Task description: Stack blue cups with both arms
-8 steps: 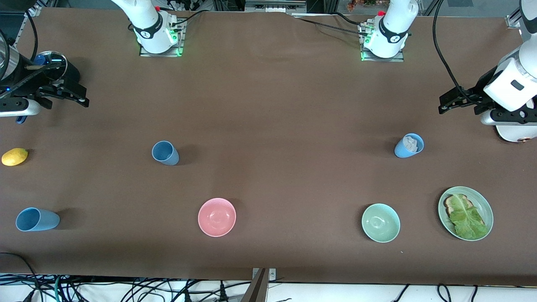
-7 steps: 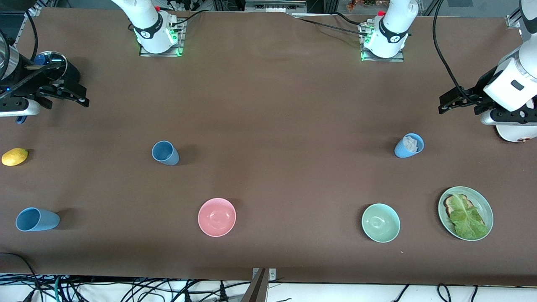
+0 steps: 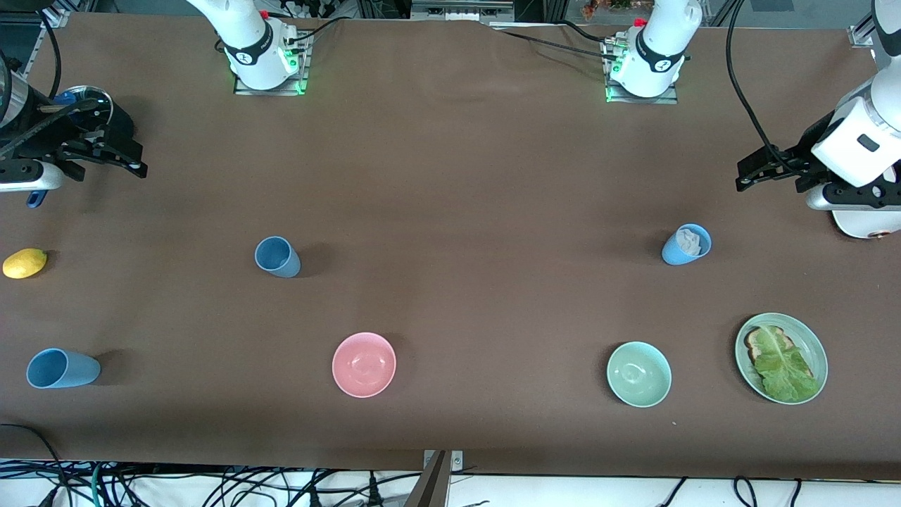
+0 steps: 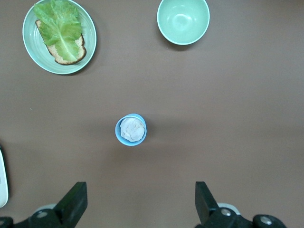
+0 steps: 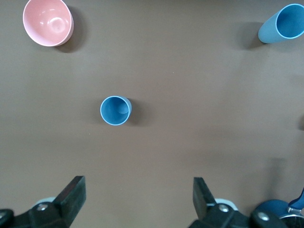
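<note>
1. A long brown table point(image 3: 450, 211) fills the room's middle, its matte cover faintly creased near the arm bases; a tangle of black cables point(image 3: 211, 486) hangs along the edge nearest the front camera.
2. 2 white arms rise from green-lit base plates. The left gripper point(image 3: 757, 171) hangs over the left arm's end of the table, fingers point(image 4: 76, 199) spread wide and holding nothing.
3. The right gripper point(image 3: 120, 156) hangs over the right arm's end, just beside a dark glass-lidded pot point(image 3: 88, 105), its fingers point(image 5: 73, 192) likewise released and empty.
4. A green plate point(image 3: 820, 355) carries toast under a lettuce leaf point(image 3: 785, 366).
5. A pink bowl point(image 3: 364, 364) and a mint bowl point(image 3: 639, 374) sit well apart, both close to the front camera.
6. 3 blue cups stand apart, unstacked: a slate-blue cup point(image 3: 277, 256) upright, a sky-blue cup point(image 3: 62, 368) near the front edge, and a paper-stuffed cup point(image 3: 685, 244) toward the left arm's end.
7. A lemon point(image 3: 24, 263) lies near the right arm's end.
</note>
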